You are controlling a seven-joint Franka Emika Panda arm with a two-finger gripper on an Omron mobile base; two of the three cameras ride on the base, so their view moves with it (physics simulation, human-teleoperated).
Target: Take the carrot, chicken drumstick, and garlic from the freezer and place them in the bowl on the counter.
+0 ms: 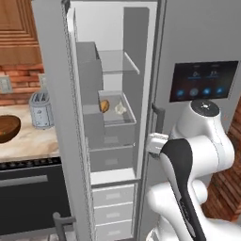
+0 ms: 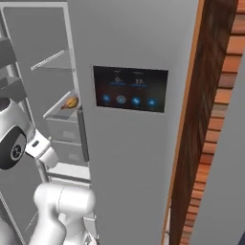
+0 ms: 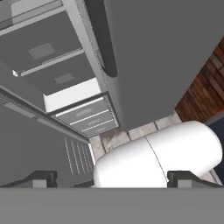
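The freezer [image 1: 113,155] stands open, its door swung out to the left. On a clear shelf at mid height lie the golden-brown chicken drumstick [image 1: 104,105] [image 2: 71,102] and, to its right, the off-white garlic [image 1: 121,108]. The carrot is hidden. The dark wooden bowl [image 1: 7,128] sits on the counter at the far left. My gripper [image 3: 114,179] is open and empty, with its fingertips [image 3: 41,178] far apart. It points down past the freezer's lower drawers. Its white hand [image 1: 157,143] hangs by the freezer's right edge, below and to the right of the food shelf.
A silver toaster [image 1: 41,109] stands on the counter [image 1: 33,141] between the bowl and the freezer door. A black oven front [image 1: 28,197] lies below the counter. The wider fridge door with its dark display [image 1: 203,81] and a brick wall [image 2: 215,119] close off the right.
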